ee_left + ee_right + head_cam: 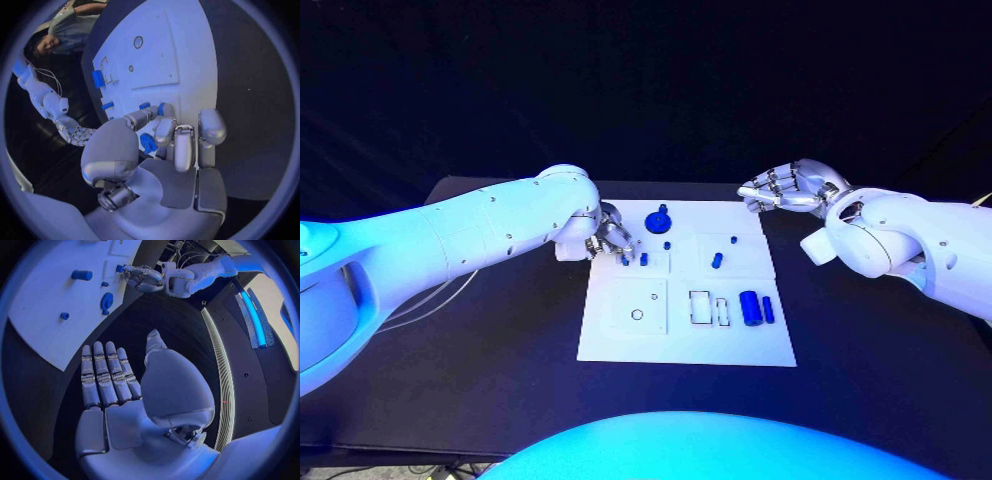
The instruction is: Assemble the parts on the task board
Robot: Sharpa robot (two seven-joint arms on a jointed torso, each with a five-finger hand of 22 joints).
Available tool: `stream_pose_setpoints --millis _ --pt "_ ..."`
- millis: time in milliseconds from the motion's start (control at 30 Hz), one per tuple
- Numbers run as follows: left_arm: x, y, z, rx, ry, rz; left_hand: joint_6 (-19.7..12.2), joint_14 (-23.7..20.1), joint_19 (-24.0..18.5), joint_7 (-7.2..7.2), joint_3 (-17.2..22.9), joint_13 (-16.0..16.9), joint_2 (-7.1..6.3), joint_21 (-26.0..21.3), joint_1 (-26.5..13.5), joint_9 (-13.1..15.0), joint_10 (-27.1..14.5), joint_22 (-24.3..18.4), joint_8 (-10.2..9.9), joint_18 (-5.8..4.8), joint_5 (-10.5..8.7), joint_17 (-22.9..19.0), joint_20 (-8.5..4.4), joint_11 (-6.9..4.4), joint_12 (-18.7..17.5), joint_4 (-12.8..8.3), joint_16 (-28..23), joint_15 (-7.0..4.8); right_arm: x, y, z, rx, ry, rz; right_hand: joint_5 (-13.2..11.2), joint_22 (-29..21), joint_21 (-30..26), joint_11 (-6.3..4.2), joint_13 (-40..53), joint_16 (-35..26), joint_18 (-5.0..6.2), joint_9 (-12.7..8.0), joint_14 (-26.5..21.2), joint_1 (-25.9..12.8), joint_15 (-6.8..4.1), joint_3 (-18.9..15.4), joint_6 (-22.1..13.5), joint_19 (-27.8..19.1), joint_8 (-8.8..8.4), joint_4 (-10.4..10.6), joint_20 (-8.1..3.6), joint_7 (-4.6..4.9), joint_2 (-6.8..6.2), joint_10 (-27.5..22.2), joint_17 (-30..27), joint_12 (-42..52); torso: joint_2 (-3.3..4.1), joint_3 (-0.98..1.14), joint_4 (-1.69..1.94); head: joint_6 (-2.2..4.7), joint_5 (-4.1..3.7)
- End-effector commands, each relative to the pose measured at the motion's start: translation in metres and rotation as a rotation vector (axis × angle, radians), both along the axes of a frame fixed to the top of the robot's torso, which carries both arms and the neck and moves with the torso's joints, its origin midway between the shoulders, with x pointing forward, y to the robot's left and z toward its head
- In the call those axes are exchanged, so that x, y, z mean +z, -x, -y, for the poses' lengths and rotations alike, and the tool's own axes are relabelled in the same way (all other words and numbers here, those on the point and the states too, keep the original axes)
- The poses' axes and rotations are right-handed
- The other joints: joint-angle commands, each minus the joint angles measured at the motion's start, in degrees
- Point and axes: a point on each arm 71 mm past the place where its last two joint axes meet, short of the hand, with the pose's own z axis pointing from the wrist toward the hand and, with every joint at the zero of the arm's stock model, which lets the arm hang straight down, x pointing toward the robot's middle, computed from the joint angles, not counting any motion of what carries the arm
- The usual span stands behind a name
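Two hands sat in my feed: the left hand (613,240) pinched a small blue part (643,259) at the upper left of the white board (625,345). My right hand (783,187) hovered flat and empty, fingers straight, off the board's upper right corner, and two blue cylinders (757,306) lay at its lower right.

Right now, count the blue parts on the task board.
7: knob at the far edge; centre peg; peg beside the left robot hand; two right-side pegs; two near-right cylinders. The hand may hide more.

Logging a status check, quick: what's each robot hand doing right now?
Left robot hand: holding a small blue part.
Right robot hand: open, holding nothing.
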Motion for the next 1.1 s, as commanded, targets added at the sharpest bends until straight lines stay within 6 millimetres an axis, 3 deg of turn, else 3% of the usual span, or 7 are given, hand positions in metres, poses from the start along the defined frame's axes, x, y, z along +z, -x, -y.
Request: stream_pose_setpoints --millis 33,433,700,900,1100 --pt "-0.0006 -0.0008 0.0 0.0 -0.01 0.017 5.2 6.35 1.23 -3.13 6.69 0.8 2.34 0.62 0.86 2.14 0.82 0.56 0.67 -1.84 5.77 15.82 -0.11 -0.8 0.29 -1.81 0.8 -0.28 0.0 0.0002 -0.0013 0.006 -0.002 0.001 -0.44 0.27 0.74 -0.06 -0.46 0.24 0.23 0.72 0.37 -0.19 -0.03 0.78 0.41 1.17 -0.12 0.34 0.25 2.78 1.0 0.06 -0.37 -0.83 -0.01 0.0 0.03 0.01 0.02" --pt "-0.0005 -0.0025 -0.0019 -0.005 -0.032 0.031 4.03 6.35 -0.23 -2.8 4.62 -0.41 2.25 -1.1 0.61 2.19 -0.21 -1.78 0.4 -1.34 4.74 15.82 -0.02 -0.55 -0.66 -0.97 0.8 -0.15 0.0 0.0002 -0.0015 0.007 -0.002 0.001 -0.44 0.24 0.68 -0.05 -0.46 0.21 0.23 0.71 0.37 -0.18 -0.02 0.72 0.41 1.19 -0.18 0.3 0.25 2.78 1.09 0.04 -0.51 -0.86 -0.07 -0.06 0.07 0.01 -0.07" --pt "-0.0014 -0.0006 -0.0008 -0.023 -0.034 0.007 3.14 6.35 -0.87 -2.65 1.74 -0.89 1.09 -1.94 0.86 2.34 -0.88 -2.74 0.37 -1.16 4.26 15.82 0.18 -0.37 -1.09 -0.44 0.8 0.05 -0.0001 0.0002 -0.0013 0.009 -0.002 0.0 -0.44 0.24 0.68 -0.05 -0.46 0.21 0.23 0.71 0.37 -0.18 -0.02 0.72 0.41 1.19 -0.18 0.3 0.25 2.78 1.09 0.04 -0.51 -0.86 -0.06 -0.08 0.03 0.01 -0.15" --pt "-0.0017 0.0003 -0.0007 -0.028 -0.032 -0.002 2.89 6.35 -0.98 -2.65 -0.58 -0.93 -0.21 -2.16 1.03 2.32 -1.06 -2.91 0.3 -1.12 4.18 15.82 0.24 -0.35 -1.22 0.16 0.8 0.08 -0.0002 0.0002 -0.0011 0.008 -0.002 0.0 -0.44 0.24 0.68 -0.05 -0.46 0.21 0.23 0.71 0.37 -0.18 -0.02 0.72 0.41 1.19 -0.18 0.3 0.25 2.78 1.09 0.04 -0.51 -0.86 -0.06 -0.05 0.07 0.01 -0.19" --pt "-0.0016 -0.0004 -0.0027 -0.019 -0.031 0.003 3.12 6.35 -0.93 -2.84 -5.18 -0.94 -2.37 -2.4 -0.24 2.04 -1.28 -3.02 0.08 -1.09 4.14 15.82 0.19 -0.48 -1.42 3.25 0.8 -0.03 -0.0002 0.0001 -0.0011 0.008 -0.002 0.0 -0.44 0.22 0.63 -0.03 -0.47 0.17 0.22 0.7 0.34 -0.17 0.0 0.67 0.38 1.18 -0.23 0.27 0.25 2.81 1.11 0.0 -0.6 -0.9 -0.06 -0.04 0.05 0.01 -0.17"
